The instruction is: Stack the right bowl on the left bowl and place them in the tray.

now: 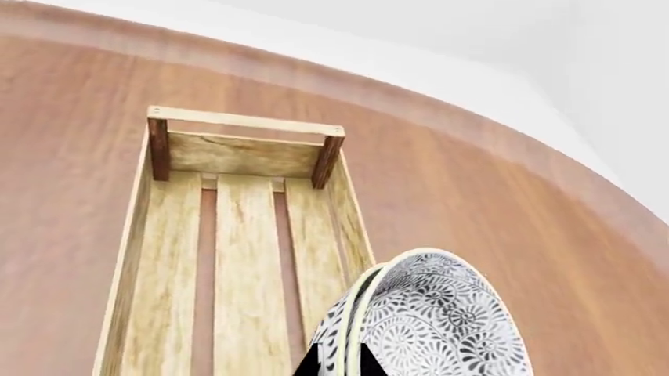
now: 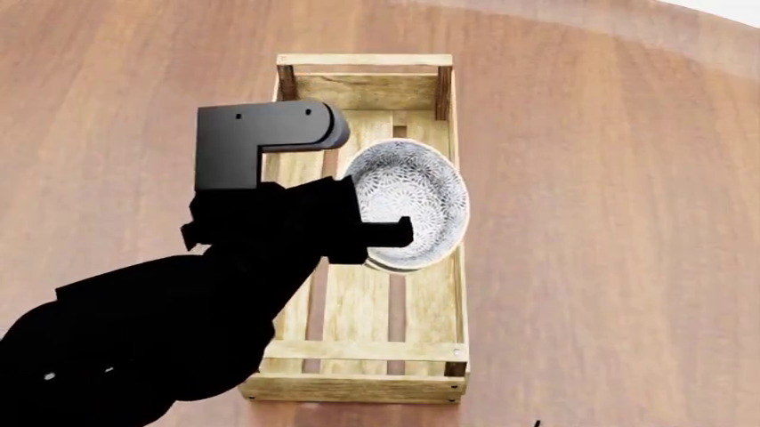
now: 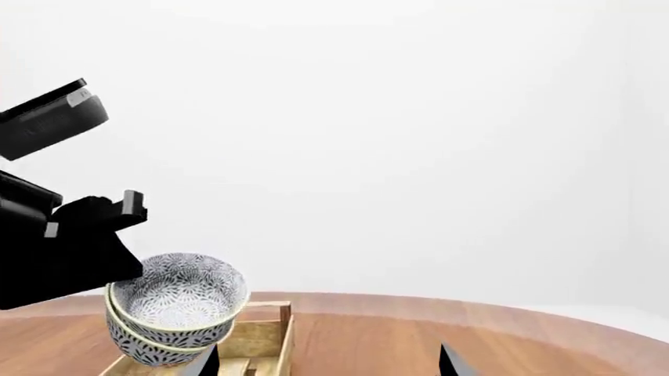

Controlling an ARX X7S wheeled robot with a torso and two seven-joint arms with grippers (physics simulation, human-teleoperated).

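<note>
Stacking looks finished: the two patterned bowls sit nested one inside the other, and the left gripper holds the pair by the rim, closed on it, above the tray. In the right wrist view the stack hangs clear over the tray, not yet resting on the slats, so by my reading the carry is nearly done and only the lowering and release remain. From the head view the bowls lie over the tray's middle, leaning toward its right wall. The right gripper shows only two fingertips set well apart, holding nothing, back from the tray. Beyond the tray, the wooden tabletop runs on to its curved far edge.
</note>
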